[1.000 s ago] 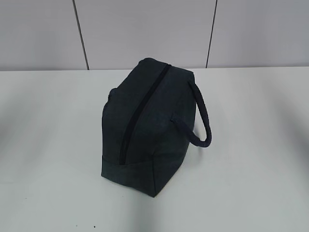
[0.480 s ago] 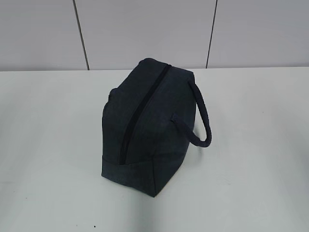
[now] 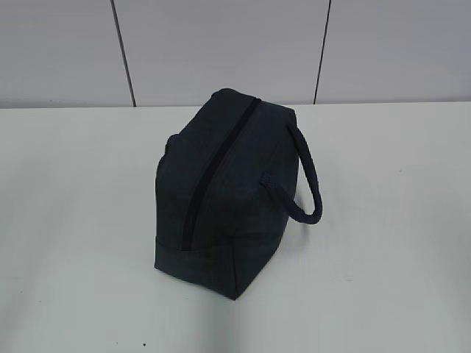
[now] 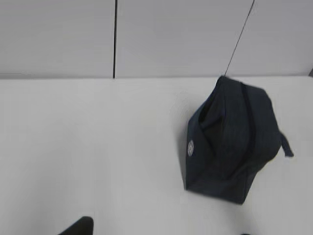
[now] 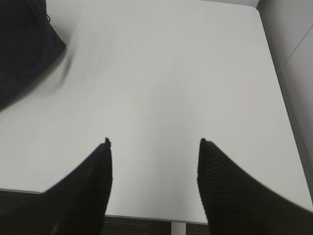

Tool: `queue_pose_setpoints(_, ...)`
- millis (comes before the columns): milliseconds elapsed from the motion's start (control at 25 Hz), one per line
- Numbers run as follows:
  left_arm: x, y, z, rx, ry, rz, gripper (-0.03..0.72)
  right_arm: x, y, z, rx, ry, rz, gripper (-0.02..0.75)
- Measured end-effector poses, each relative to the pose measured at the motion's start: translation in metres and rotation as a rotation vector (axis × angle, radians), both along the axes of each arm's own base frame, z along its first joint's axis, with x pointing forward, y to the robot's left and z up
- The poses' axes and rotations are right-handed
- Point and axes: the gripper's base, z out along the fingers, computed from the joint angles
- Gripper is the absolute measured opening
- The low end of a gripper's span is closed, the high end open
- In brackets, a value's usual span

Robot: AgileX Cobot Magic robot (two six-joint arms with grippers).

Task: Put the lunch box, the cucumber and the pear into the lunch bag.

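My white worktop (image 3: 383, 220) runs back to a panelled grey wall (image 3: 221, 44). The lunch bag (image 3: 221, 191) stands mid-surface, zipper (image 3: 217, 165) closed, strap handle (image 3: 305, 180) looping to its right. My right fingers (image 5: 154, 142) hang part open and empty right of the bag, over bare surface near the worktop's front edge. The left fingers stand open.

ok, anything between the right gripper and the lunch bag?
Nothing visible. The right gripper is open over bare table, and the lunch bag sits apart at the upper left of its view. The bag's zipper looks closed.
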Motion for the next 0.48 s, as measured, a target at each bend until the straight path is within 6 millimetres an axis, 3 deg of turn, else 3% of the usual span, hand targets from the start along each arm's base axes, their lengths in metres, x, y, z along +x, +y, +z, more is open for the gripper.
queue_pose_setpoints(320,0.003,0.000,-0.094,-0.003,0.087,0.011,0.508,0.000,-0.001,-0.047,-0.004,0.058,-0.009,0.438)
queue_pose_setpoints(480,0.001,0.002,-0.118,-0.004,0.035,0.027,0.508,0.006,-0.001,-0.067,0.002,0.073,-0.005,0.438)
